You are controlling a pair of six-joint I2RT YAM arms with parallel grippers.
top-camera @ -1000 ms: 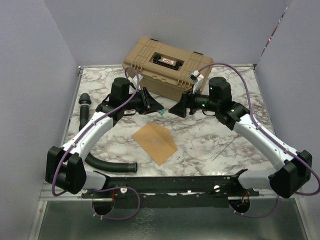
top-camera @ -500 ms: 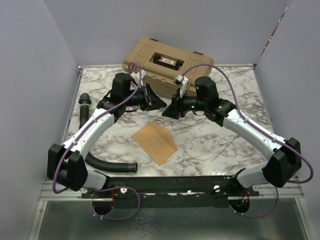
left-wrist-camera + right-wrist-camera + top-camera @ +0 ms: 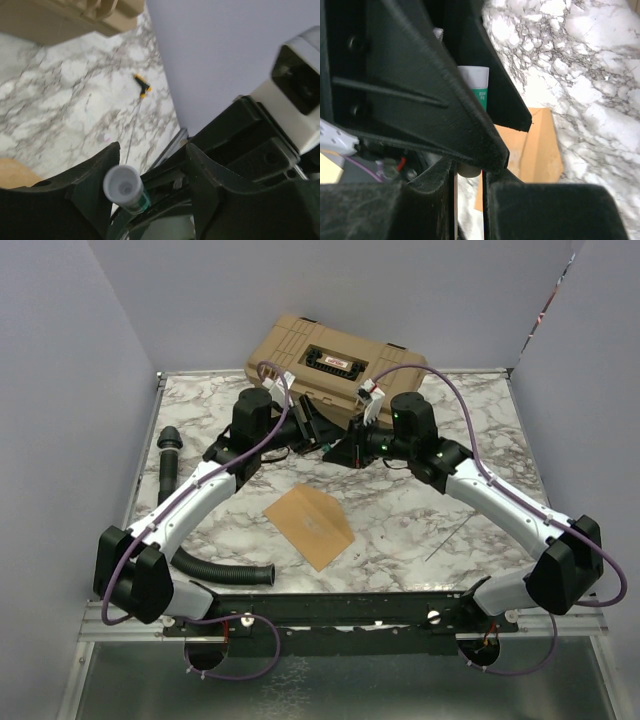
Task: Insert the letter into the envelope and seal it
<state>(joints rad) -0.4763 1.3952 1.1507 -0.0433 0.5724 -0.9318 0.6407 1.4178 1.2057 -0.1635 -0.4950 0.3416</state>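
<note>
The kraft-brown envelope [image 3: 310,525] lies flat on the marble table in front of both arms and also shows under the right wrist as the envelope [image 3: 535,145]. The letter is out of view as a separate sheet. Above the table, near the tan case, the two grippers meet around a white and green glue stick [image 3: 123,190]. My left gripper [image 3: 316,430] [image 3: 154,150] stands open, the stick resting against one finger only. My right gripper [image 3: 342,448] [image 3: 469,175] is shut on the glue stick [image 3: 473,87], pinching its lower end.
A tan hard case [image 3: 335,358] stands at the back of the table, just behind the grippers. A black corrugated hose [image 3: 215,565] and a black tube [image 3: 170,455] lie at the left. A thin rod with a yellow-black handle [image 3: 142,90] lies at the right. Grey walls enclose the table.
Both grippers moved together and back toward the case. The right gripper closed onto the glue stick, and the left gripper opened off it.
</note>
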